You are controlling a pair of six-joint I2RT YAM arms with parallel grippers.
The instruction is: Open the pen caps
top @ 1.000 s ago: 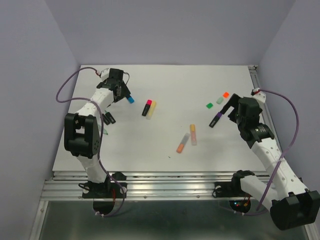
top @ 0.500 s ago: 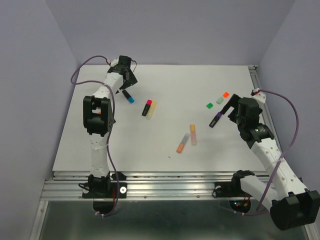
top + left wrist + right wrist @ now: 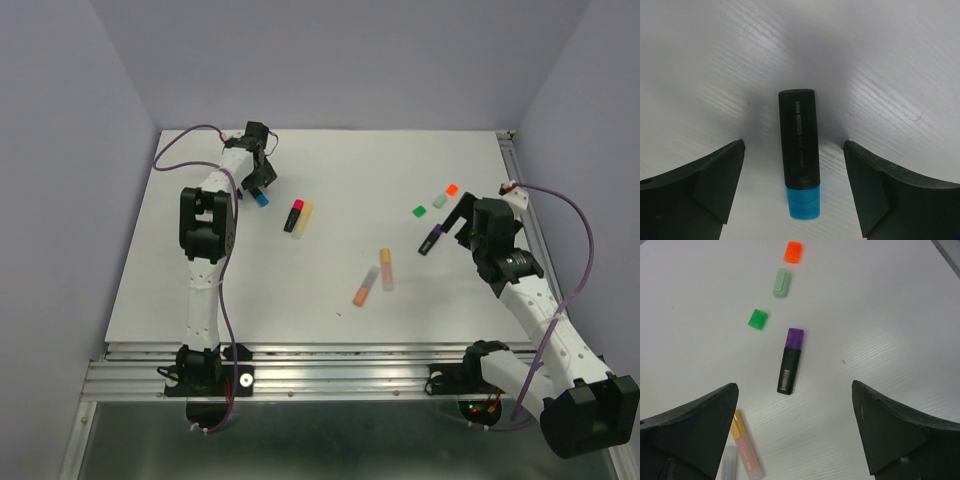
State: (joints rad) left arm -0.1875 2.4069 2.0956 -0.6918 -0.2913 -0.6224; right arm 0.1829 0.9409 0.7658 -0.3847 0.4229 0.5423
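A black pen (image 3: 799, 145) with a blue cap (image 3: 804, 203) lies on the white table, straight between the fingers of my left gripper (image 3: 794, 143), which is open and touches nothing. From above, that gripper (image 3: 258, 180) hangs over the pen (image 3: 259, 195) at the back left. My right gripper (image 3: 794, 386) is open and empty, well above the table, some way from a black pen (image 3: 789, 367) with a purple cap (image 3: 795, 338). Loose orange (image 3: 793, 252), mint (image 3: 781, 282) and green (image 3: 758, 319) caps lie beyond it. In the top view the right gripper (image 3: 456, 216) only looks to be beside the purple-capped pen (image 3: 432, 239).
A pink-capped black pen (image 3: 294, 215) and a pale yellow pen (image 3: 305, 215) lie side by side at centre left. Two pastel orange pens (image 3: 385, 268) (image 3: 364, 288) lie mid-table. The table's metal rail (image 3: 300, 358) runs along the near edge.
The left arm has swung from its folded pose at the left to reach straight back, bringing its gripper right, over the blue-capped pen. The right arm has barely moved.
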